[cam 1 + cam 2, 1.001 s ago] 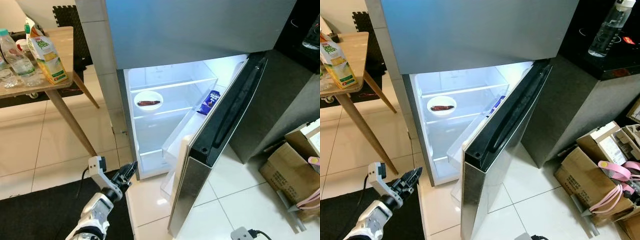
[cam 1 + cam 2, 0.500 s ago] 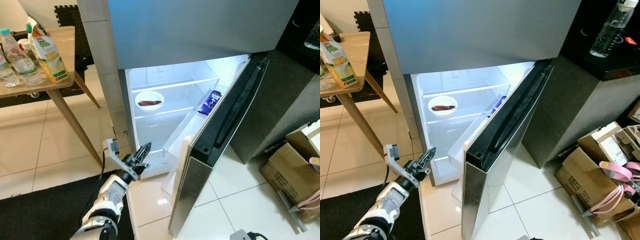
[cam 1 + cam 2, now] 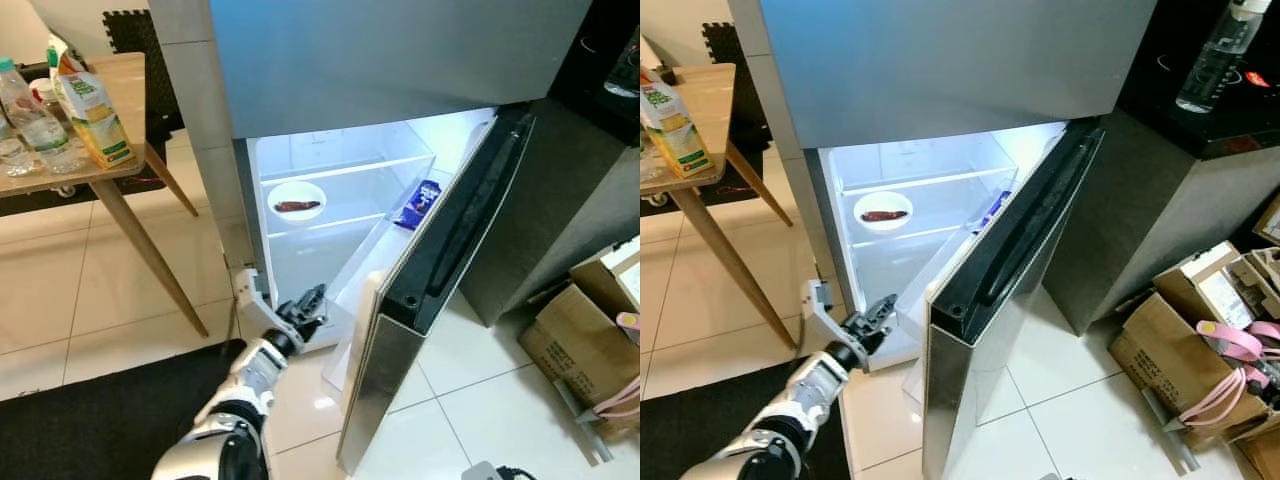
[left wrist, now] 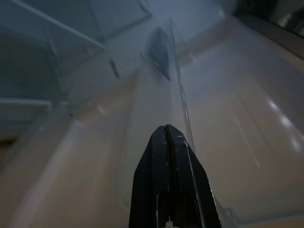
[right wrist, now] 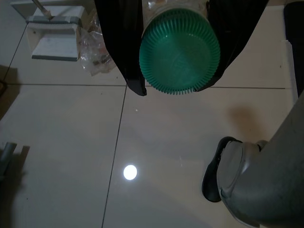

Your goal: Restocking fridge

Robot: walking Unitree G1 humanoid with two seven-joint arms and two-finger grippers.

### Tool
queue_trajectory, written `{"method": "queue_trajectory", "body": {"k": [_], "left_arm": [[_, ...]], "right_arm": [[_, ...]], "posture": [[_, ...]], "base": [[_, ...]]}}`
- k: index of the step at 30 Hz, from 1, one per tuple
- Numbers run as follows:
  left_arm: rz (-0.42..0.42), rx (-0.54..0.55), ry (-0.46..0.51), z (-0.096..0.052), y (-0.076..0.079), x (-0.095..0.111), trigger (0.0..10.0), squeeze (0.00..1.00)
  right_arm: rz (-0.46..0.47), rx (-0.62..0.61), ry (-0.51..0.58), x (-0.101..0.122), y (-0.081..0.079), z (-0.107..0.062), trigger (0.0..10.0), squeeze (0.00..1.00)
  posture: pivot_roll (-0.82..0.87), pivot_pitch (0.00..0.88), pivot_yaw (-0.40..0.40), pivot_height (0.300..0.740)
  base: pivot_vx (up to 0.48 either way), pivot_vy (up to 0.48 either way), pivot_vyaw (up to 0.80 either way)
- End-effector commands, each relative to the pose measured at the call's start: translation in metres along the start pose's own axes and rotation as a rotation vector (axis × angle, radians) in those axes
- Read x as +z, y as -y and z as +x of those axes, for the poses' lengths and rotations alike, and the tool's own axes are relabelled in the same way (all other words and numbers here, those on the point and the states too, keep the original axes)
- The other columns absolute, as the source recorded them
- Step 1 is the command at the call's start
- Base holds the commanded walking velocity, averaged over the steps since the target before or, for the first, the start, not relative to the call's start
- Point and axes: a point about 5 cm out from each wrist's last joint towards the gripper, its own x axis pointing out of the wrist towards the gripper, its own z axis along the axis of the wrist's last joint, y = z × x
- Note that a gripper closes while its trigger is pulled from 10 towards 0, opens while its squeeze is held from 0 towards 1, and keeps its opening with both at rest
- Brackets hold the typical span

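My right gripper (image 5: 178, 71) pinches a green-capped jar (image 5: 179, 50), cap toward the wrist camera, long axis along the fingers, body hidden. My left gripper (image 4: 166, 130), fingers pressed together, reaches into the fridge (image 3: 340, 210) bottom.

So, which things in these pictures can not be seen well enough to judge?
- Small blue packet in the door shelf: print too small to read, head views.
- Jar with ribbed green lid in the right tool: body hidden behind its lid, right wrist view.
- Left tool at the silver fridge's bottom: surroundings blurred, left wrist view.
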Motion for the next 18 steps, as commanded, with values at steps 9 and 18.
{"method": "queue_trajectory", "body": {"k": [9, 18], "left_arm": [[-0.050, -0.160, -0.125, 0.013, 0.025, -0.030, 10.0, 0.00], [-0.115, -0.389, -0.263, 0.018, 0.057, -0.062, 10.0, 0.00]], "right_arm": [[-0.008, -0.012, -0.020, -0.006, 0.003, -0.001, 10.0, 0.00], [-0.011, -0.014, -0.025, -0.007, 0.004, -0.001, 10.0, 0.00]], "posture": [[-0.11, 0.065, -0.027, 0.740], [-0.12, 0.064, -0.028, 0.740]], "base": [[0.000, 0.000, 0.00], [0.000, 0.000, 0.00]]}}
